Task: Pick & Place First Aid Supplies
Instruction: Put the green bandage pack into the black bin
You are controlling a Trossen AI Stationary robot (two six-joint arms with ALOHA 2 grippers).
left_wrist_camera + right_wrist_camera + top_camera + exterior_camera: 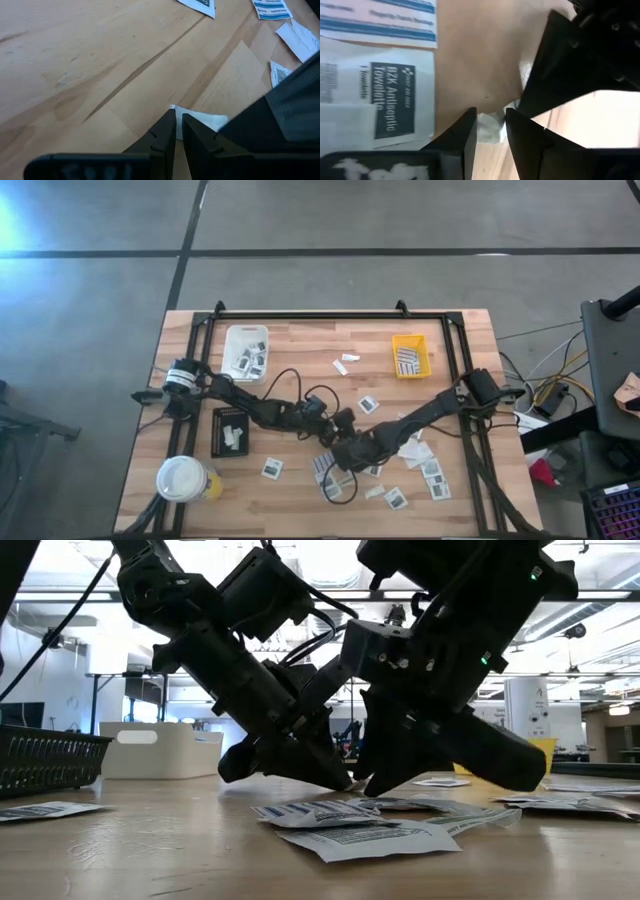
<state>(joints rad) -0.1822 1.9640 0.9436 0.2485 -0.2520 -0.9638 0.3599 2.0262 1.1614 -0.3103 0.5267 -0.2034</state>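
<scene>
From above, both arms reach in toward the middle of the tabletop, where the left gripper and right gripper crowd over the same loose scatter of first aid packets near the front edge; sorted ones already lie in the white tray, the yellow tray and the black tray, and a lidded cup stands at the front left corner. At table height, both grippers tip down just behind a heap of overlapping packets, which likely makes single picks awkward. The left wrist camera shows that arm's fingers nearly closed over a small white piece, with the other arm's dark bulk close beside. The right wrist camera shows its fingers parted around a small white piece, not yet squeezing, beside an antiseptic towelette packet.
</scene>
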